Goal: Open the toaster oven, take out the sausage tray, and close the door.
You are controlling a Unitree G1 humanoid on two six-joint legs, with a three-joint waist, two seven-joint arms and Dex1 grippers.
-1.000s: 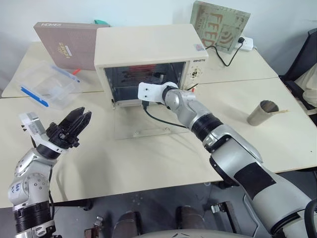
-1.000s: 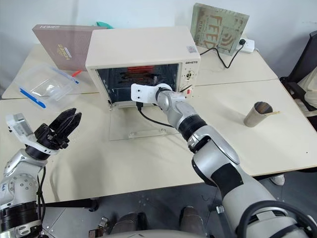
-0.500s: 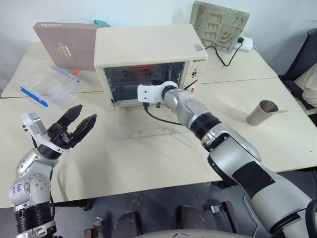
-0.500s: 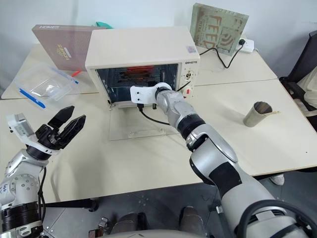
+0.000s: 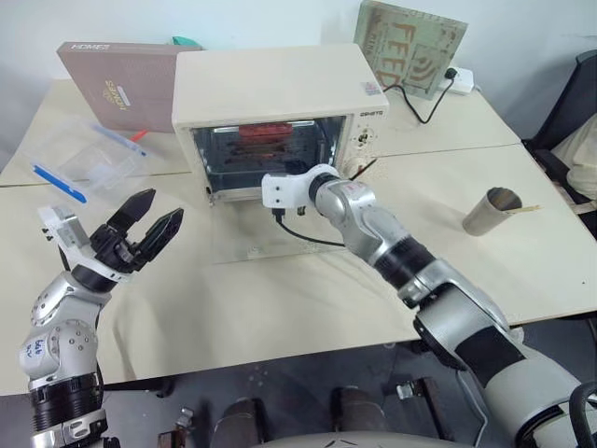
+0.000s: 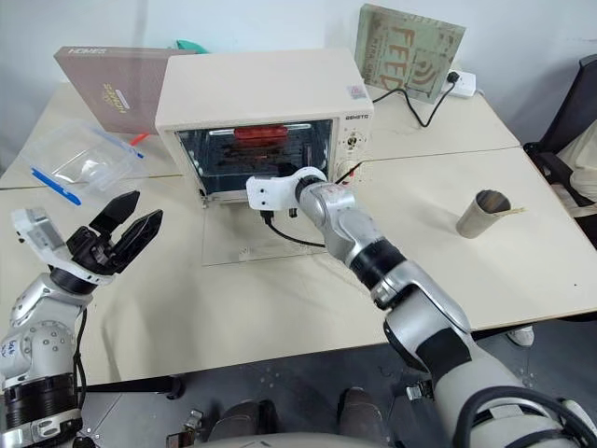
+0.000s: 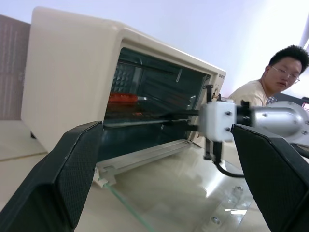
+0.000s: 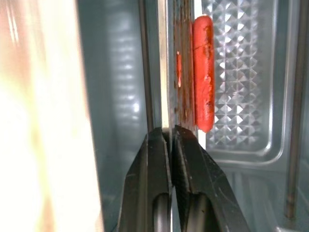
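The cream toaster oven (image 5: 270, 84) stands open at the table's middle back. Its glass door (image 5: 270, 241) lies flat on the table in front of it. Inside, the silver sausage tray (image 8: 179, 72) sits on the rack with one red sausage (image 8: 203, 72) on it. My right gripper (image 8: 170, 130) reaches into the oven mouth and is shut on the tray's thin front edge. Over the table's front left, well apart from the oven, my left gripper (image 5: 160, 207) hangs wide open and holds nothing.
A brown box (image 5: 117, 79) and a clear blue-clipped container (image 5: 79, 159) lie at the back left. A metal cup (image 5: 494, 210) stands at the right. A green board (image 5: 410, 37) and a power cable (image 5: 420, 103) sit behind the oven. A person (image 7: 275, 72) is beyond the table.
My right gripper has shut on the tray's edge and drawn back a little toward me. The left gripper has opened wide and stayed in place.
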